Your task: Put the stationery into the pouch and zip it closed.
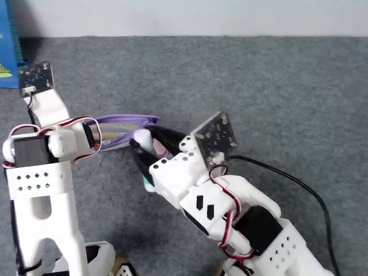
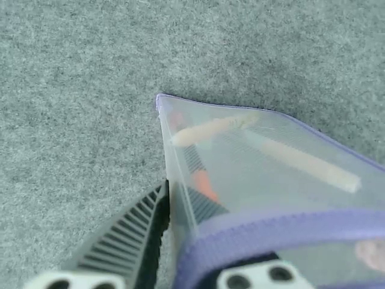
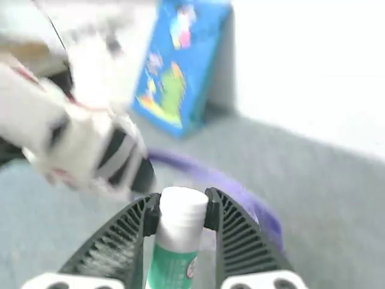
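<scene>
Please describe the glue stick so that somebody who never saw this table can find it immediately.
On the grey table, look left of the middle, where a see-through pouch with a purple edge is. Beside it, the right arm's black jaws grip the glue stick. It is a thick tube with a white cap and green label, unlike the thin sticks inside the pouch.
</scene>
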{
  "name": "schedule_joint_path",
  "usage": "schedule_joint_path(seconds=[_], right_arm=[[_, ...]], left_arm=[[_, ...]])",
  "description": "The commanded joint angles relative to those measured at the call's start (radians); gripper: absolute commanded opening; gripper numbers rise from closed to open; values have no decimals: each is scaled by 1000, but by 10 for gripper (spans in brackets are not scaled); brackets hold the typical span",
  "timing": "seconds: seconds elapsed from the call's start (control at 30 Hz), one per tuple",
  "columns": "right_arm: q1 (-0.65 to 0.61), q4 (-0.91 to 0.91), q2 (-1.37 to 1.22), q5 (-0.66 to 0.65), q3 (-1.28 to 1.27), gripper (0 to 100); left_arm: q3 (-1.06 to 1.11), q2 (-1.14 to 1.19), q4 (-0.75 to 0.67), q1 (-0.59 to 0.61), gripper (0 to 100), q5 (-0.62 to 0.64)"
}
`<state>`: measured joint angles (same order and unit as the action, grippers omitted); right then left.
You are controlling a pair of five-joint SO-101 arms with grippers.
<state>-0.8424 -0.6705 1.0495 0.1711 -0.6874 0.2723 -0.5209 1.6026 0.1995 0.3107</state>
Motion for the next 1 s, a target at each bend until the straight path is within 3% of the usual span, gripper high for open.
schedule_joint_path(seconds=[0.0, 0.33, 0.67, 0.97], right_arm=[[-27, 156, 30, -14, 3, 8], [-58, 685, -65, -189, -135, 8], [-51, 1253, -348, -373, -284, 8], [-51, 1477, -515, -420, -288, 8]], left_arm=[[4, 0, -25, 6, 11, -5], [4, 0, -28, 6, 11, -5], [4, 0, -28, 6, 11, -5], [4, 0, -28, 6, 11, -5]])
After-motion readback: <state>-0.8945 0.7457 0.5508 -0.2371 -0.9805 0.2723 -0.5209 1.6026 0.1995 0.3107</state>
